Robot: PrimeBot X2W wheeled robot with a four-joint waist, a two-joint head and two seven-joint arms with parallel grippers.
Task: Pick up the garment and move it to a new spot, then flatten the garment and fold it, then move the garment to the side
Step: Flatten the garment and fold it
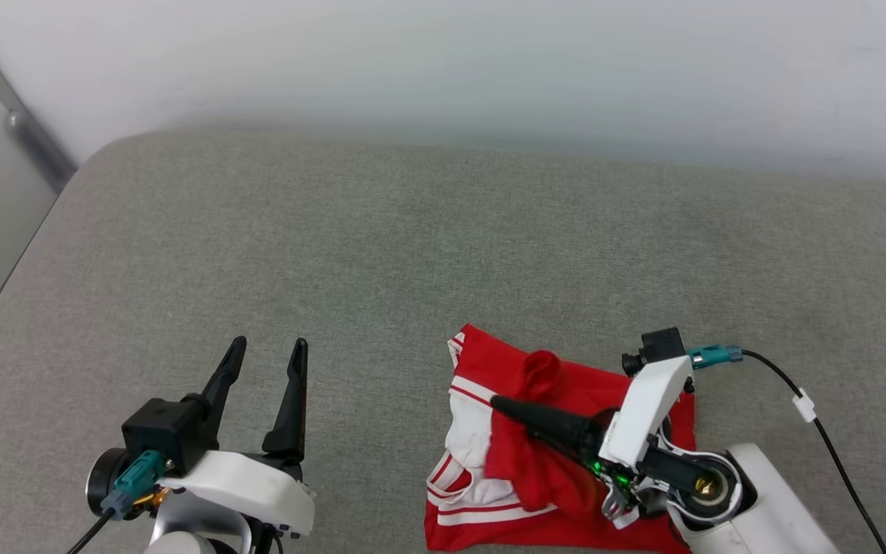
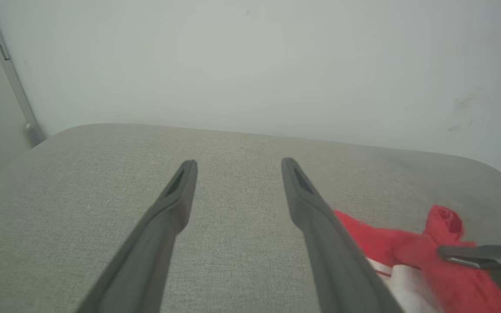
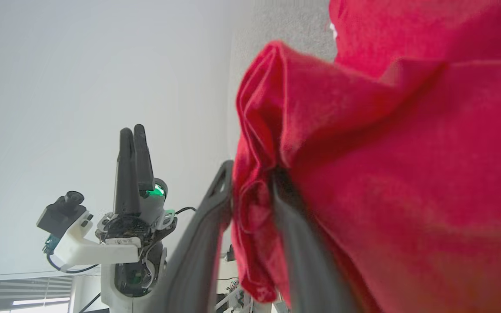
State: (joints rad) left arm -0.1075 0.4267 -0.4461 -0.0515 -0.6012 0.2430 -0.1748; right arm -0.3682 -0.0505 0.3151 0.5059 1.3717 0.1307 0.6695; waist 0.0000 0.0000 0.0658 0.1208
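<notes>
One garment [image 1: 512, 462] lies on the cushion [image 1: 335, 231] at its near edge, right of the middle. It is soft red knit cloth, crumpled into a roughly square heap with no clear long axis. One corner points toward the far edge. The white part with its red-and-white striped trim is turned to the cushion's left side, and the plain red cloth lies to the right. A small red peak of bunched fabric stands up from the heap's middle.

There are two grippers, each with two long, dark, tapering fingers. The right gripper [image 1: 497, 401] lies low across the heap, pointing toward the left side. Its upper finger lies bare on top of the red cloth. In the right wrist view a wad of cloth sits between its fingers [image 3: 207, 226], touching both. The view is too close and crowded to tell whether they clamp it or only bracket it.

The left gripper [image 1: 270, 342] hangs over the near left part of the cushion, well apart from the garment. Its jaws are spread wide with nothing between them, and its fingers point toward the far edge.

The single cushion is grey, coarsely woven and matte, with rounded far corners. A pale smooth wall [image 1: 443, 61] rises behind its far edge.
</notes>
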